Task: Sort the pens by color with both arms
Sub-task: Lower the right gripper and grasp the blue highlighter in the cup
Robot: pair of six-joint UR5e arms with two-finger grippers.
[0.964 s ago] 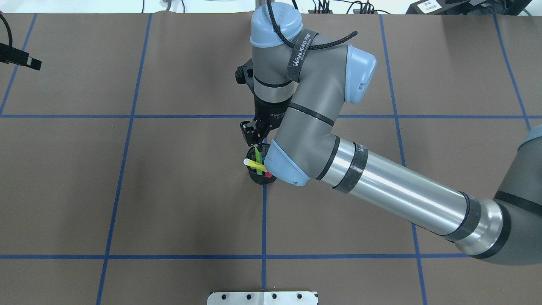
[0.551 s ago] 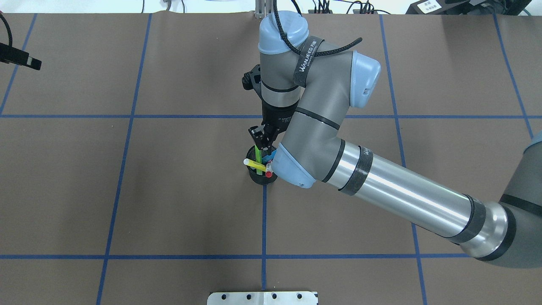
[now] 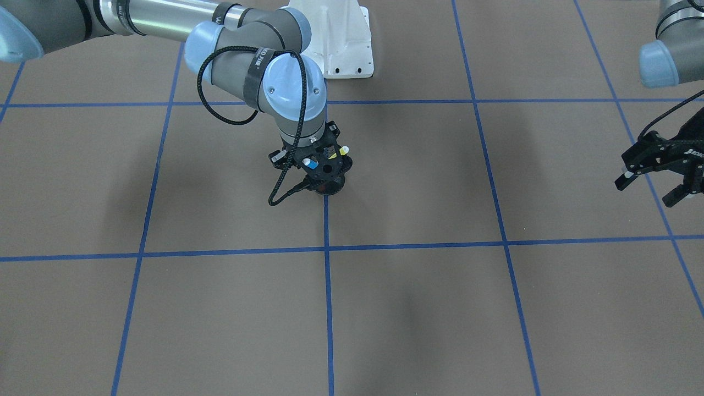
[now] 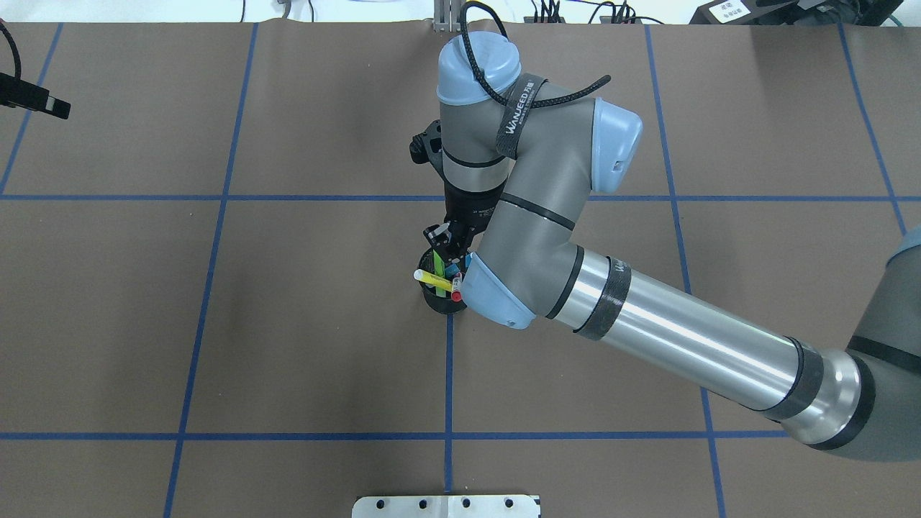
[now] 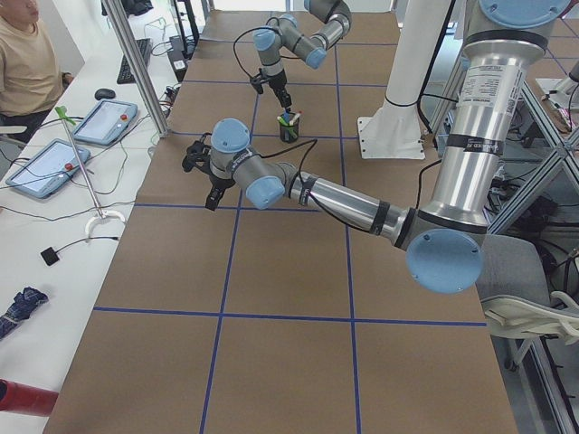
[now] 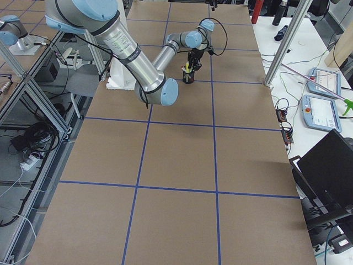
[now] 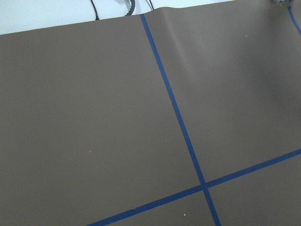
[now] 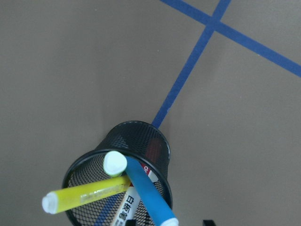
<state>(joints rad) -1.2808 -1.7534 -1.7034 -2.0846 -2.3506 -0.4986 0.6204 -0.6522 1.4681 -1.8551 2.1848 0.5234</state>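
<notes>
A black mesh cup (image 4: 442,302) stands mid-table on a blue tape line and holds the pens. The yellow pen (image 4: 432,277) leans left, the neon green pen (image 4: 438,260) stands steep, the blue pen (image 4: 452,270) and the white red-capped pen (image 4: 457,288) lean right. The right wrist view shows the yellow (image 8: 89,193), green (image 8: 115,163) and blue (image 8: 146,188) pens in the cup (image 8: 141,129). My right gripper (image 4: 446,244) hangs just over the pen tops, jaws slightly apart, gripping nothing that I can see. My left gripper (image 3: 648,190) is open and empty, far off at the table's side.
The white pedestal base (image 3: 341,49) stands behind the cup. A white drilled plate (image 4: 446,506) lies at the near table edge. The right forearm (image 4: 683,345) crosses the right half of the table. An operator (image 5: 23,63) and tablets are at a side table.
My right gripper has moved right and down onto the cup's pen tops. The red-capped pen has come into view beside the wrist. The pens stay in the cup.
</notes>
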